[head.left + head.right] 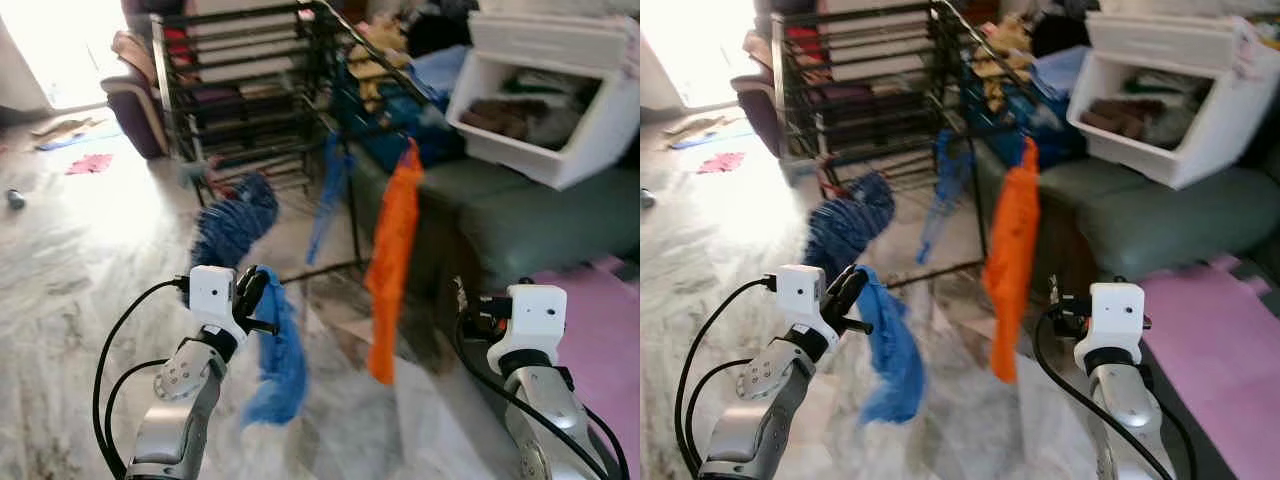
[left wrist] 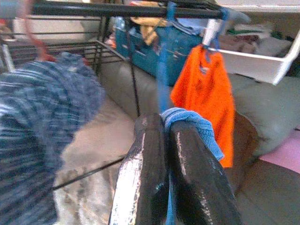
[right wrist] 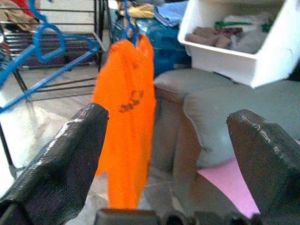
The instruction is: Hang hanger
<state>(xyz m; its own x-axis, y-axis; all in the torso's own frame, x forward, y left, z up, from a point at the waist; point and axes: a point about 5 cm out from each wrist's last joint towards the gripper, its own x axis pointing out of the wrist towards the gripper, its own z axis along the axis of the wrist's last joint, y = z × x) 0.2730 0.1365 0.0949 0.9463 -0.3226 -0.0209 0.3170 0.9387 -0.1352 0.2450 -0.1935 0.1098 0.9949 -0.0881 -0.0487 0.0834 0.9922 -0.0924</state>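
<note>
From the head, our left gripper [image 1: 255, 300] pinches a blue garment [image 1: 278, 365], the drying rack [image 1: 250, 90] at twelve o'clock; we should lift it level to the rail.

Left wrist: fingers [image 2: 140, 178] pressed on blue cloth, orange garment [image 2: 204, 101] ahead.

Right wrist: right gripper [image 3: 171, 154] spread, empty, a blue hanger [image 3: 47, 51] at ten o'clock.

Marble floor [image 1: 80, 250], cluttered room.

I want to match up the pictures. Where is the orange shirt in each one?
Left eye view: orange shirt hangs in the middle, right of the light blue cloth.
Right eye view: just right of centre.
Left wrist view: upper right, behind the left gripper.
Right wrist view: left of centre, between the fingers of the right gripper.
Shared landmark: the white bin.
</note>
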